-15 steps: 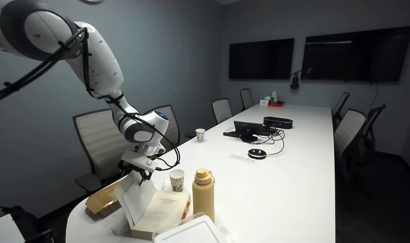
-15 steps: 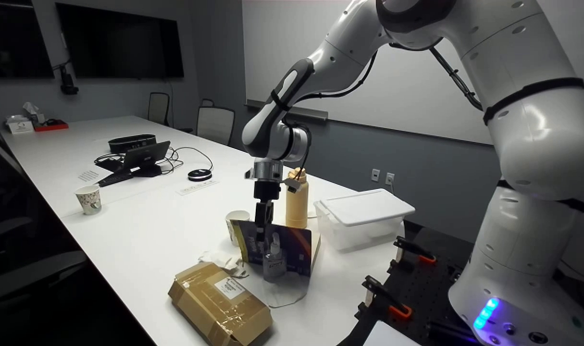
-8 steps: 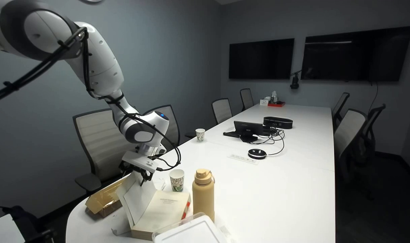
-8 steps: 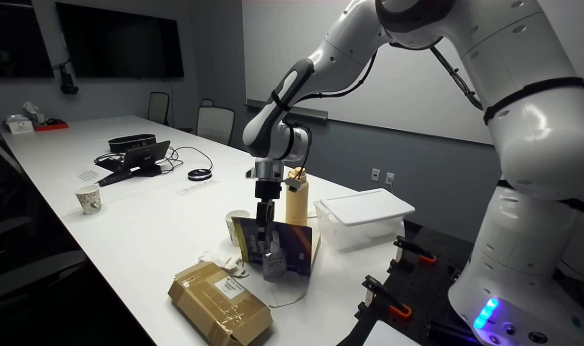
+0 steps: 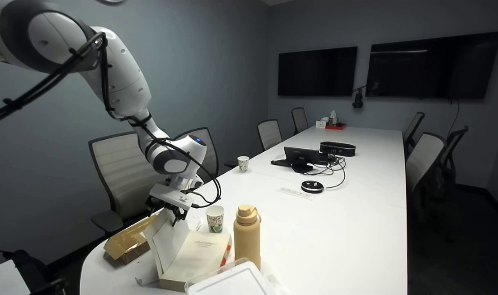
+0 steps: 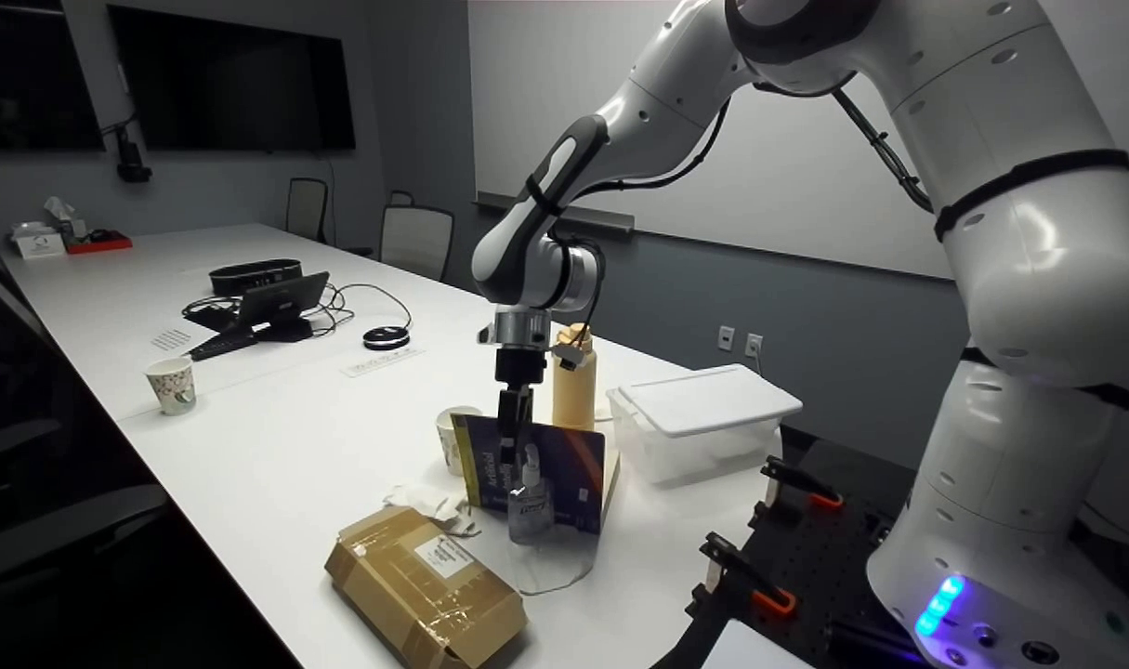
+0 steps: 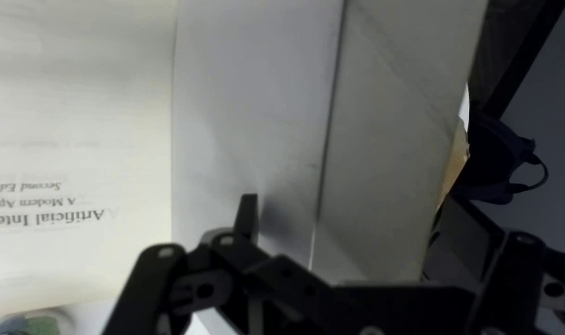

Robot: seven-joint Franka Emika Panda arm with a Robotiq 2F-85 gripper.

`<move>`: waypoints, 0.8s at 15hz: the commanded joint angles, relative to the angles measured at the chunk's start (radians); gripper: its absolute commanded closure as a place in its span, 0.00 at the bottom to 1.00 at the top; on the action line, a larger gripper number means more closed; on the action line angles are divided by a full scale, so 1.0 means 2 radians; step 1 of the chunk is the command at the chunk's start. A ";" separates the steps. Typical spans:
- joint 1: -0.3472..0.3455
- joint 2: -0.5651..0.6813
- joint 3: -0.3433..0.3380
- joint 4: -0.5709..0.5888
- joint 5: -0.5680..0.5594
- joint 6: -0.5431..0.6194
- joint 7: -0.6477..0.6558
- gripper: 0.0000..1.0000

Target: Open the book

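The thick book [image 5: 197, 254] lies on the white table with its front cover standing raised at a steep angle. Its title page also shows in the wrist view [image 7: 77, 139]. The blue-purple outside of the cover [image 6: 564, 474] shows in an exterior view. A white leaf stands against the cover's inner face. My gripper [image 5: 162, 215] is open and straddles the cover's upper edge. In the wrist view the gripper [image 7: 352, 209] has one finger beside the inner face; the finger on the outer side is mostly hidden there. It also shows above the cover in an exterior view [image 6: 513, 432].
A clear pump bottle [image 6: 531, 511] stands in front of the cover. A tan packet [image 6: 425, 585] and crumpled tissue [image 6: 429, 502] lie nearby. A paper cup [image 5: 214, 219], a tan bottle [image 5: 247, 237] and a lidded plastic box [image 6: 703, 418] stand around the book.
The raised cover has tipped slightly more upright, toward the pages. My gripper has shifted a little the same way. The book's page block and the other objects have not moved.
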 commanded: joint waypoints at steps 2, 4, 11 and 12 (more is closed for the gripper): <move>0.007 -0.019 -0.009 -0.012 -0.009 0.018 0.021 0.00; 0.007 -0.021 -0.011 -0.013 -0.009 0.027 0.022 0.00; 0.006 -0.037 -0.028 -0.019 -0.028 0.049 0.059 0.00; 0.006 -0.039 -0.032 -0.019 -0.034 0.050 0.069 0.00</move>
